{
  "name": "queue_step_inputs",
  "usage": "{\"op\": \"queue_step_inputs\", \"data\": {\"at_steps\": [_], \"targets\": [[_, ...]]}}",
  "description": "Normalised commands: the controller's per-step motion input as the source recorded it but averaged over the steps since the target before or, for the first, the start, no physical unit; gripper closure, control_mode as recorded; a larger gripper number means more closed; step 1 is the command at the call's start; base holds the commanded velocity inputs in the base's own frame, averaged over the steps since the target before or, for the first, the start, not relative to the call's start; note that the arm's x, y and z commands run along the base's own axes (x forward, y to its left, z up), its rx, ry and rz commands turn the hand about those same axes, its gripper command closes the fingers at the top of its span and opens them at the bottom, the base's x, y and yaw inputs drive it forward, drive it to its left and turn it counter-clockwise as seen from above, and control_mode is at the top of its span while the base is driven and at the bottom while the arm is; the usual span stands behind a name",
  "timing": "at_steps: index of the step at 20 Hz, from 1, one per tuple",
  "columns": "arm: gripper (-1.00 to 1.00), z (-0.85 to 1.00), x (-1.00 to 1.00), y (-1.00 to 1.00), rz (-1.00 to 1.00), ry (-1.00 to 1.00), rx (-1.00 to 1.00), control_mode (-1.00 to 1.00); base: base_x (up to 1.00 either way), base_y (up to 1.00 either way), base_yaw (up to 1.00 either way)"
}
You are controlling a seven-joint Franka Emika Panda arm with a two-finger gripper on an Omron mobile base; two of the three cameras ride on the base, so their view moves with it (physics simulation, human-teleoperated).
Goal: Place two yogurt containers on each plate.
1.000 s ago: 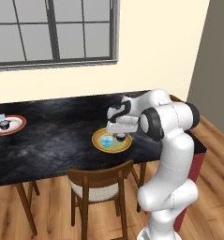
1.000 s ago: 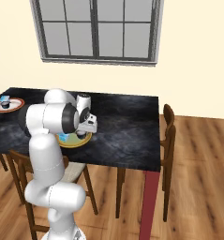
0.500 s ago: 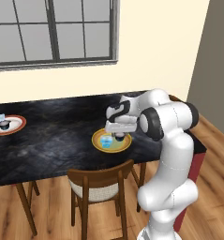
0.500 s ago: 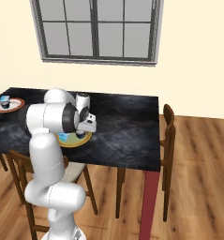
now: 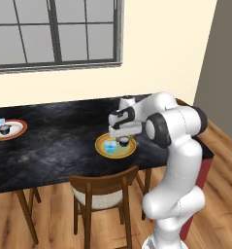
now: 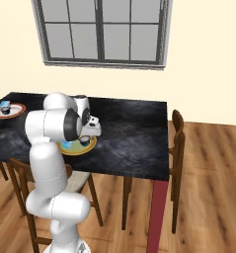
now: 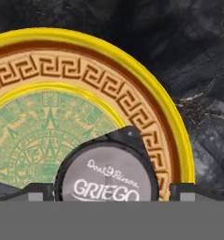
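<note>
Fingers spread wide, one tip on either side of the dark-topped round yogurt cup, which sits free on the yellow-orange plate. A light blue cup shares that plate. Far along the dark surface, the red-rimmed plate carries the other two cups.

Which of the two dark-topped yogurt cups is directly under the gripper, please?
The dark-topped cup on the yellow plate, beside the blue cup; its twin sits on the far red-rimmed plate.

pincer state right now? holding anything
pincer: open, its tips either side of the dark-topped yogurt cup on the yellow plate, not gripping it.
</note>
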Motion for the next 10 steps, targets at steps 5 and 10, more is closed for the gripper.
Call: {"op": "queue_step_inputs", "data": {"at_steps": [5,10], "targets": [[-1.00,0.45,-0.11,-0.03,0.00,0.00,-0.02,-1.00,0.00,0.00,0.00],[-1.00,0.56,-0.27,-0.04,0.00,0.00,0.01,-1.00,0.00,0.00,0.00]]}}
